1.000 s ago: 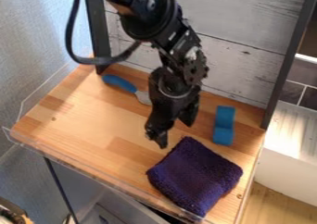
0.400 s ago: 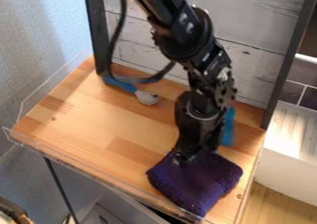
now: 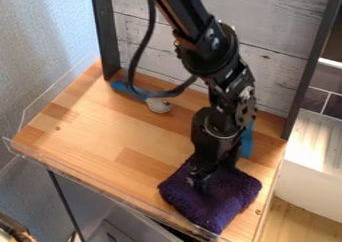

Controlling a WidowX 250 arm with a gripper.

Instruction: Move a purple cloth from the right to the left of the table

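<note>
The black gripper [image 3: 203, 182] hangs down over the upper left part of the purple cloth [image 3: 220, 202], its lower end at the cloth's surface. It is open and holds none of the fabric. The cloth lies folded in a thick square at the front right of the wooden table [image 3: 100, 131], and the gripper hides its back corner.
Behind the arm, a blue block [image 3: 248, 142] stands partly hidden at the right. A utensil with a blue handle [image 3: 127, 89] lies at the back left, the arm's cable crossing over it. A clear rim [image 3: 87, 180] runs along the front edge.
The arm has come right and toward the front, from beside the cloth to over it, and lately a little lower. The cloth has stayed in place.
</note>
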